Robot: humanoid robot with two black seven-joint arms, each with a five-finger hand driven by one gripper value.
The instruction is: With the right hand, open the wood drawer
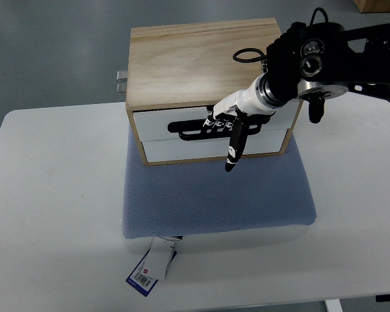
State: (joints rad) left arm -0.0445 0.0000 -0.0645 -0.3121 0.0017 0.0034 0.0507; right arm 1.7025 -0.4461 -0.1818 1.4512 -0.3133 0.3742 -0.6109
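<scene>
A wood box (pixel 201 62) with 2 white drawers sits at the far middle of the table (pixel 45 214), raised on a blue cushion (pixel 214 195) that likely keeps it from sliding when pulled. The upper drawer (pixel 156 123) carries a black handle (pixel 192 130) along its front, and both drawers look shut or nearly so, flush with the frame.

The right hand (pixel 229 127) reaches in from the right edge, its arm (pixel 325 55) crossing above the box's right corner. The fingers (pixel 216 121) are mostly open at the handle, apparently hooked into it, while 1 black digit (pixel 233 148) hangs down over the lower drawer (pixel 182 149) front. The grip is not closed around the handle.

The wrist sits level with the upper drawer, a pose suited to drawing it straight toward the near side. The pull appears not yet begun.

A tag (pixel 153 266) on the cushion trails off its near edge onto the table. The left arm is out of view.
</scene>
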